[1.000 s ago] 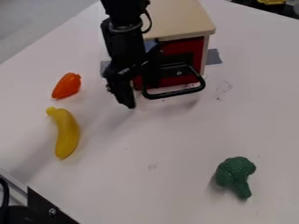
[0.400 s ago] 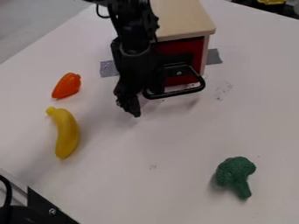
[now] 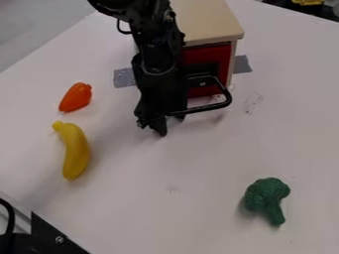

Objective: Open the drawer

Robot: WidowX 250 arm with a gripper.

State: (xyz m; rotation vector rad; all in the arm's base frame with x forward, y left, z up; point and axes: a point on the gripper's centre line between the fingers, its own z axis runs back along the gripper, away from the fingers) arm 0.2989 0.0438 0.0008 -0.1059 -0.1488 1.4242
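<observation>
Red drawer [image 3: 204, 54], black handle [image 3: 210, 106]; yellow banana [image 3: 76, 151], orange pepper [image 3: 75, 97], green broccoli [image 3: 267, 197]; pale wooden cabinet top [image 3: 205, 22]; grey tape [image 3: 242, 64].

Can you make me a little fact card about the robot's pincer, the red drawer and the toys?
pincer: black, down beside the handle
handle: black loop
drawer: red front, looks shut
toy banana: yellow
toy broccoli: green, far from the banana
other toy: orange, maybe a pepper, near the banana

Broccoli [image 3: 266, 196] lies well apart from banana [image 3: 76, 151] and pepper [image 3: 75, 97].
</observation>
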